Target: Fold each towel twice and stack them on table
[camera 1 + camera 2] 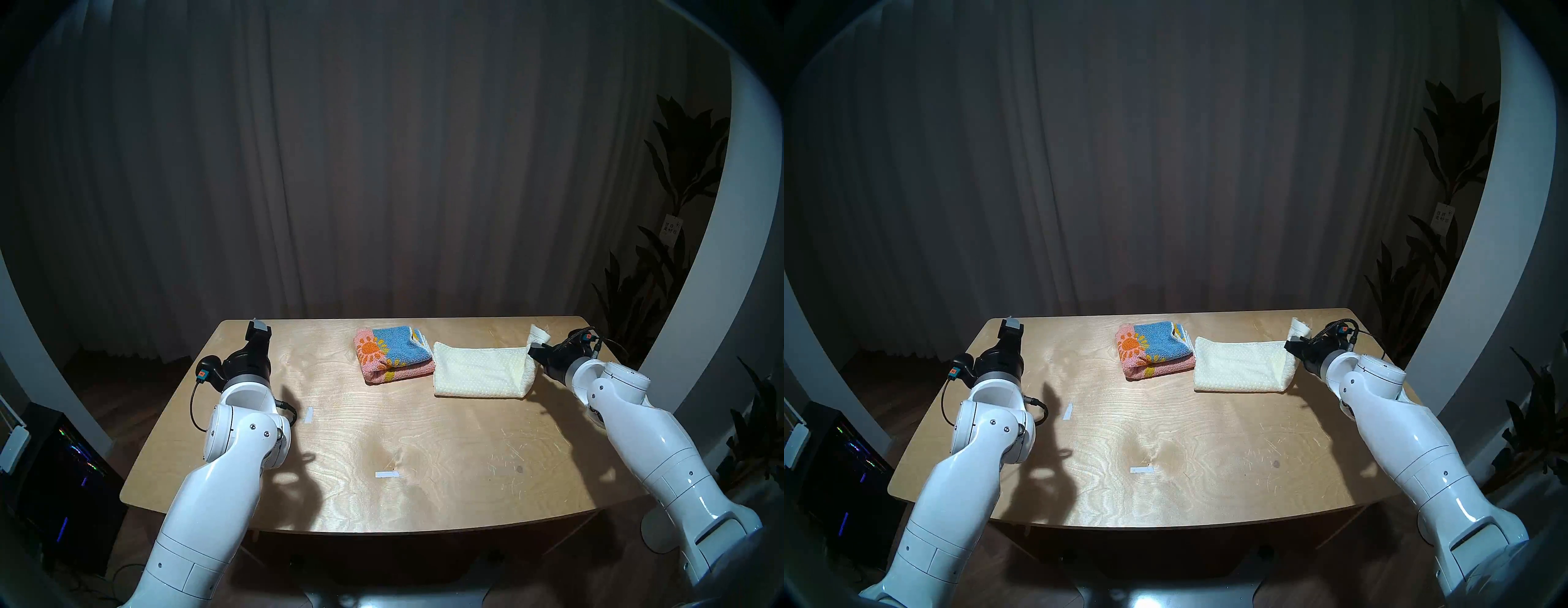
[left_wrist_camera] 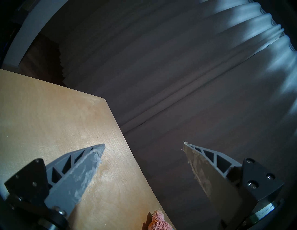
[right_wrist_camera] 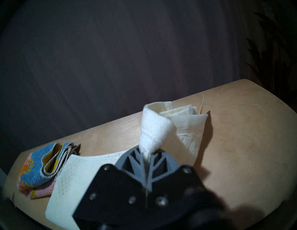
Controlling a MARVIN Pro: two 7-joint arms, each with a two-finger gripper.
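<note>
Head stereo left shows the patterned towel (image 1: 393,354) already folded into a thick bundle near the middle of the table's (image 1: 424,467) far edge, resting flat with its layered edges facing the far right corner. Just beside it, toward the right edge, lies the cream towel (image 1: 475,373), a long strip that looks folded once only. Whether the two cloths touch is hard to tell; they sit very close.

The right gripper (image 1: 535,349) has its fingers pressed together on the right end of the cream towel, and that end stands up off the tabletop in a small peak (image 3: 154,126) above the fingers. The right wrist view confirms it: the cloth is pinched between the closed fingers, bunched and rolled over itself, while the rest of the strip trails flat toward the patterned bundle. The end is likely lifted so it can be carried over the flat part for the second fold.

The left gripper (image 1: 259,333) hangs over the far left corner, well apart from both towels, its fingers (image 2: 90,165) spread wide with nothing between them. It seems parked there to keep clear of the fold.

Stacking is not yet done.
</note>
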